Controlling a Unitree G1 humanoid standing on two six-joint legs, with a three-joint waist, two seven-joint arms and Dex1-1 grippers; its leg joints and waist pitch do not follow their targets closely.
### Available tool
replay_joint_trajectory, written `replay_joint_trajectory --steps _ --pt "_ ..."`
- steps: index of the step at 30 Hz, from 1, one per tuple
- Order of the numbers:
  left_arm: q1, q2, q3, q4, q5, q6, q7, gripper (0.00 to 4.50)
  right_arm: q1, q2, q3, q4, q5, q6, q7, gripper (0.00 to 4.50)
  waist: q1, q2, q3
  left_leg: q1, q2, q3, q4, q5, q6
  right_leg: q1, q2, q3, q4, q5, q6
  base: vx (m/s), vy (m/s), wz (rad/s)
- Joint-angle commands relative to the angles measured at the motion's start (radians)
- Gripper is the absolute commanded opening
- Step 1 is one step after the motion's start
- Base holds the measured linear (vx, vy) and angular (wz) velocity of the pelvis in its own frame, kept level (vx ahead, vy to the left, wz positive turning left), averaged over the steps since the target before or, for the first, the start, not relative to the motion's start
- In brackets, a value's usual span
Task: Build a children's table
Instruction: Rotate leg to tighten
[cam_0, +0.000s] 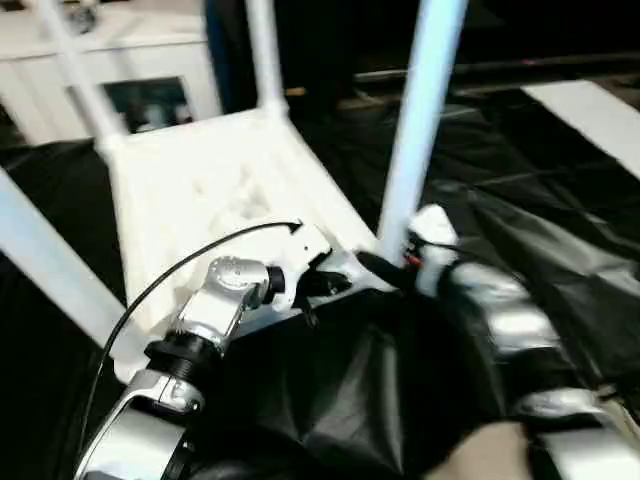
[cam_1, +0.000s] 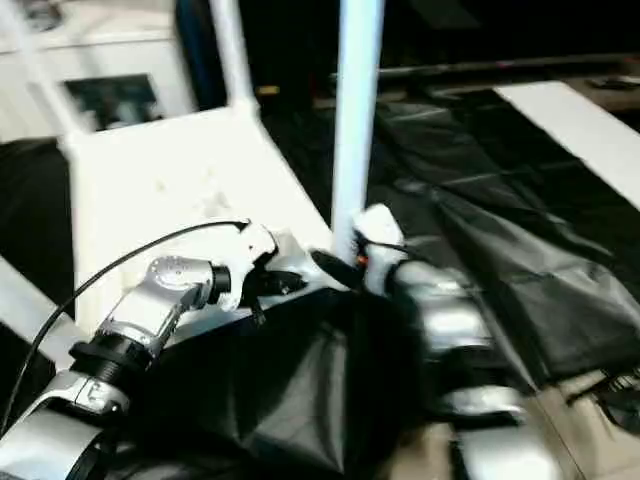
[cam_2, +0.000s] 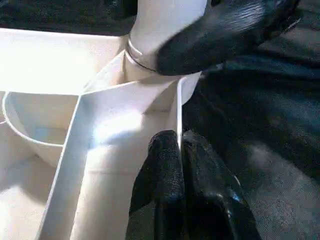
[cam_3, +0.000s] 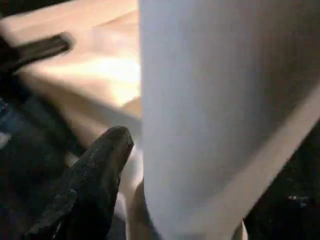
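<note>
Two grippers met at the upturned tabletop's (cam_0: 200, 190) near corner: my left gripper (cam_2: 180, 150) pinched its rim, my right gripper (cam_0: 385, 268) clasped the upright leg (cam_0: 415, 120) there.

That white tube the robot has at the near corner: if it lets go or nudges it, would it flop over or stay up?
The leg probably stays up: its foot sits in the corner socket of the upturned tabletop. It looks like a stiff, smooth, hollow tube, so likely light and somewhat slippery. Being tall, a sideways push high up might lever it loose if it is not fully seated.
</note>
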Motion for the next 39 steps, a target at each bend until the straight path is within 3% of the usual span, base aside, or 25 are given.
replay_joint_trajectory --steps 1,3,9,13,17,18,19,20,23,32,34,39 --pt "-0.039 0.004 0.015 -0.027 -0.021 -0.026 0.004 0.00 0.032 -0.014 0.038 -0.024 0.005 0.019 0.091 3.16 0.003 -0.007 -0.068 0.020 0.084 -0.039 -0.063 -0.219 0.084 0.043 -0.091 0.054 -0.080 -0.166 -0.243 0.000 0.000 0.00" --pt "-0.033 0.022 0.015 -0.032 -0.023 -0.024 -0.029 0.00 0.055 -0.079 0.032 -0.070 0.029 0.046 0.164 3.16 0.010 -0.010 -0.066 0.022 0.085 -0.040 -0.064 -0.227 0.080 0.042 -0.091 0.054 -0.084 -0.210 -0.233 0.000 0.000 0.00" --pt "0.008 0.075 -0.013 -0.089 -0.055 -0.026 -0.152 0.00 0.092 -0.146 0.034 -0.132 0.056 0.081 0.231 3.16 0.011 -0.012 -0.067 0.020 0.086 -0.043 -0.065 -0.234 0.074 0.041 -0.092 0.052 -0.084 -0.241 -0.222 0.000 0.000 0.00" --pt "0.040 0.108 -0.032 -0.140 -0.075 -0.018 -0.229 0.00 0.106 -0.155 0.032 -0.154 0.055 0.085 0.239 3.16 0.011 -0.012 -0.077 0.013 0.086 -0.042 -0.057 -0.157 0.095 0.042 -0.090 0.051 -0.068 -0.133 -0.241 0.000 0.000 0.00" --pt "0.055 0.133 -0.046 -0.161 -0.078 -0.009 -0.271 0.00 0.115 -0.166 0.044 -0.193 0.081 0.133 0.266 3.16 0.014 -0.008 -0.077 0.014 0.087 -0.038 -0.052 -0.140 0.122 0.036 -0.088 0.049 -0.066 -0.094 -0.260 0.000 0.000 0.00" --pt "0.055 0.135 -0.048 -0.160 -0.078 -0.010 -0.270 0.00 0.117 -0.165 0.048 -0.201 0.084 0.141 0.275 3.16 0.016 -0.015 -0.076 0.013 0.087 -0.038 -0.052 -0.138 0.122 0.037 -0.087 0.048 -0.063 -0.096 -0.258 0.000 0.000 0.00" --pt "0.054 0.138 -0.049 -0.159 -0.076 -0.011 -0.267 0.00 0.118 -0.163 0.055 -0.206 0.085 0.140 0.283 3.16 0.016 -0.013 -0.075 0.012 0.087 -0.038 -0.052 -0.141 0.121 0.035 -0.087 0.048 -0.063 -0.104 -0.256 0.000 0.000 0.00" --pt "0.055 0.140 -0.048 -0.158 -0.075 -0.011 -0.263 0.00 0.118 -0.159 0.059 -0.209 0.085 0.139 0.287 3.16 0.016 -0.018 -0.075 0.013 0.088 -0.038 -0.052 -0.146 0.120 0.035 -0.088 0.048 -0.065 -0.115 -0.254 0.000 0.000 0.00" --pt "0.067 0.147 -0.047 -0.175 -0.078 -0.002 -0.263 0.00 0.111 -0.146 0.063 -0.240 0.108 0.168 0.310 3.16 0.020 -0.015 -0.072 0.014 0.088 -0.039 -0.054 -0.167 0.098 0.033 -0.090 0.049 -0.069 -0.164 -0.239 0.000 0.000 0.00" --pt "0.078 0.157 -0.060 -0.194 -0.078 -0.003 -0.269 0.00 0.107 -0.140 0.072 -0.253 0.100 0.162 0.282 3.16 0.028 -0.011 -0.078 0.015 0.087 -0.039 -0.051 -0.141 0.091 0.034 -0.089 0.049 -0.062 -0.117 -0.239 0.000 0.000 0.00" --pt "0.083 0.159 -0.060 -0.201 -0.078 -0.008 -0.267 0.00 0.114 -0.142 0.066 -0.258 0.099 0.162 0.271 3.16 0.028 -0.012 -0.077 0.014 0.085 -0.038 -0.050 -0.140 0.094 0.034 -0.089 0.049 -0.061 -0.110 -0.241 0.000 0.000 0.00" --pt "0.117 0.185 -0.061 -0.276 -0.092 0.026 -0.281 0.00 0.191 -0.196 -0.034 -0.343 0.160 0.195 0.255 3.16 0.036 -0.013 -0.078 0.013 0.090 -0.040 -0.050 -0.126 0.103 0.037 -0.089 0.050 -0.057 -0.088 -0.235 0.000 0.000 0.00"
